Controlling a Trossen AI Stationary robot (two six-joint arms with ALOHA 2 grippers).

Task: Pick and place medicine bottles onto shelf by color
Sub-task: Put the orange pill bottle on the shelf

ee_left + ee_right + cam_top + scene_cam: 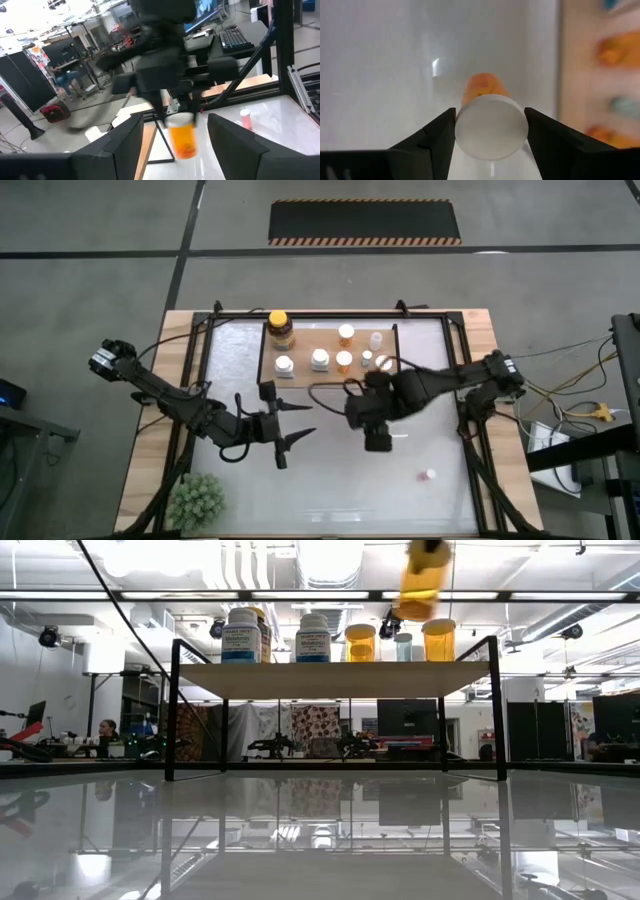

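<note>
Pincer on the right arm (490, 131) pinches an orange bottle (482, 86) by its pale cap (491, 126), one finger each side, bottle hanging below w/ long axis roughly upright, cap up, body down toward the glossy table. In the high view the right gripper sits just in front of the shelf (305, 340), near its right half; in the low view the bottle (424, 580) hangs well above shelf-board level, over the spot near the two orange bottles (360, 642) already standing there. So the coming move looks like a short carry toward the shelf, then straight down beside those orange ones; upright axis needs no turning. Right arm is plainly the nearer one. Left gripper (285, 438) waits over the table, fingers spread, empty, well apart from the shelf. Bottle itself: clear orange body, wide flat white cap, small, round. White bottles (241, 640) stand on the shelf's other end. One tiny bottle (428, 475) lies alone on the table, front right.
</note>
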